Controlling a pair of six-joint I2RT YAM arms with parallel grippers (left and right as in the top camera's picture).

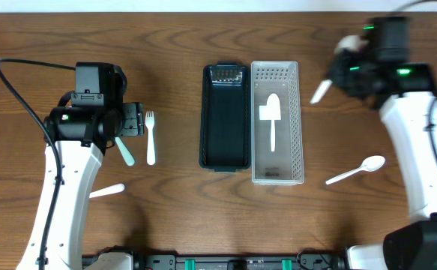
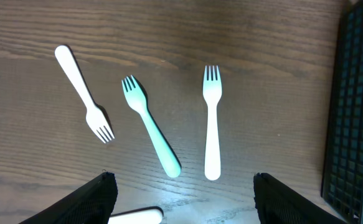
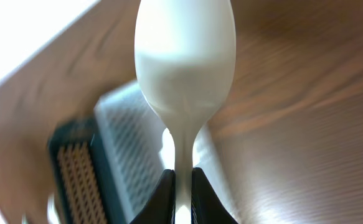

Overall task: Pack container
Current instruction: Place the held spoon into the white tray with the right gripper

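1. Right gripper [image 3: 181,186]: I'm pinching the held spoon [image 3: 184,56] by its handle near the bowl, jaws closed on it.
2. Left gripper [image 1: 134,120]: I'm hanging it spread open and empty above the forks [image 2: 212,121].
3. Risk: I'm gripping only the handle near the bowl, so the spoon could pivot or slip out under a quick swing.
4. Risk: the handle end is leading, so it could clip the white tray [image 1: 298,124] on its near rim if I'm coming in too low.
5. Risk: it could land on the spatula [image 1: 271,116] already lying inside and bounce out.
6. Location: the spoon is in the air at roughly 2 o'clock from the white tray, off the table.
7. Orientation: in the overhead view the long axis is running from 1 to 7 o'clock, with the bowl pointing to 1, away from the tray.
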